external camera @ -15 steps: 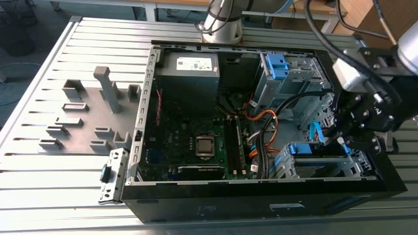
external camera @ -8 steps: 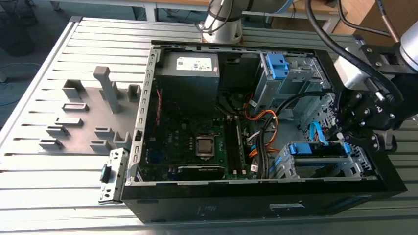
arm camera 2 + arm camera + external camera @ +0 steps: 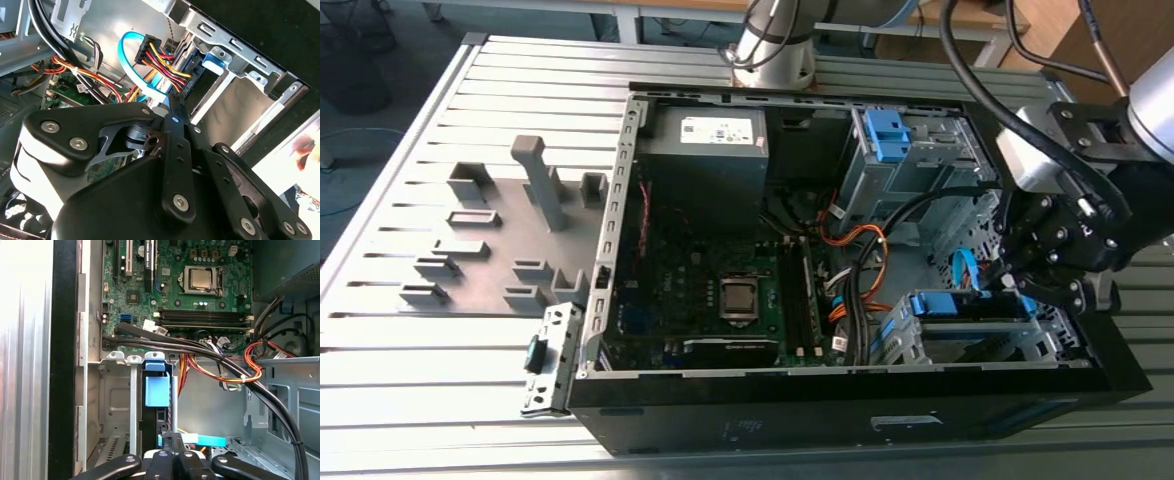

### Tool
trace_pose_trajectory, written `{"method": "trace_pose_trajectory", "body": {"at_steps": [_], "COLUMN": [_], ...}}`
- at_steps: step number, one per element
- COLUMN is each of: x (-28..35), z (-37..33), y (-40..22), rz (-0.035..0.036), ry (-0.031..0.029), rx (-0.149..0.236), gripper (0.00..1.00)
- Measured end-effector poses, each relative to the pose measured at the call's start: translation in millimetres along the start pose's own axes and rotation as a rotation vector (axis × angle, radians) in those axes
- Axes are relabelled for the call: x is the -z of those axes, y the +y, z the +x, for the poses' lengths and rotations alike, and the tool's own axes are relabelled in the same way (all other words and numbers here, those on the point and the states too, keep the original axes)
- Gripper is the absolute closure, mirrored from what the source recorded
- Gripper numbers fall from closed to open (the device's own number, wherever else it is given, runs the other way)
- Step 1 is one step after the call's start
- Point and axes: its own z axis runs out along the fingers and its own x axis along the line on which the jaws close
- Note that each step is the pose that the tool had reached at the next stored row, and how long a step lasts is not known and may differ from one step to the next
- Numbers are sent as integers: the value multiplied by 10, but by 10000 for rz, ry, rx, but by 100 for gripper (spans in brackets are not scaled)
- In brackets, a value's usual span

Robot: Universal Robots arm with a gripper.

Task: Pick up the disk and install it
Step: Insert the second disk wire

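An open computer case (image 3: 854, 390) lies on a slatted metal table (image 3: 440, 330). The black gripper (image 3: 1051, 282) hangs inside the case, over the metal drive cage (image 3: 1047, 345) in its corner, fingers closed together with nothing between them. The disk (image 3: 154, 405) sits slotted in that cage, blue rail showing, near orange cables (image 3: 861, 245).

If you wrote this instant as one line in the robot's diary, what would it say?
hand: inside the open computer case, at the drive bay on exterior view's right | disk: in bay, blue rail visible | cables: plugged beside it
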Motion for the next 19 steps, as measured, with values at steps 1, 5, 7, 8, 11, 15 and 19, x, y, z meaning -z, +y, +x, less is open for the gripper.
{"method": "trace_pose_trajectory", "body": {"at_steps": [1, 5, 7, 8, 11, 15, 19], "x": [-7, -60, -81, -91, -98, -74, 27], "z": [4, 20, 24, 26, 35, 29, 23], "y": [-2, -16, -22, -26, -29, -44, -49], "rz": [-7, -72, -100, -113, -124, -122, -126], "ry": [-2, 1, 11, 19, 26, -29, 0], "rx": [0, -6, -9, -10, -12, -8, -9], "gripper": [89, 89, 89, 89, 89, 89, 89]}}
